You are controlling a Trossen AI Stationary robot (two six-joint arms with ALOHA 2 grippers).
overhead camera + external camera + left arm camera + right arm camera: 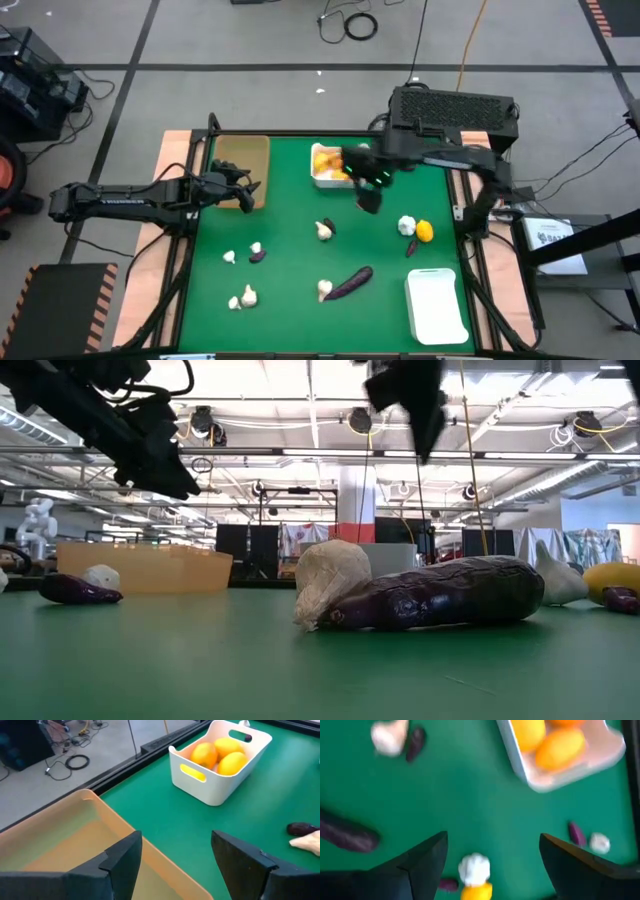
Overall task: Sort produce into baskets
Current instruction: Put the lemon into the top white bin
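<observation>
Right tool (367,198) hangs spread and empty just off the fruit bin (322,180); left tool (243,186) waits spread over the tan tray (243,150). Next fruit (425,232) touches a garlic (406,225) — straddle the fruit only, descend squarely.

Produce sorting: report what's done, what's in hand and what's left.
Done: orange-yellow fruits sit in the white bin at the back. In hand: nothing; the left gripper is open over the tan tray, the right gripper open above the mat. Left: one yellow fruit, the garlic bulbs, the eggplant and small purple pieces; the near white bin looks empty.
</observation>
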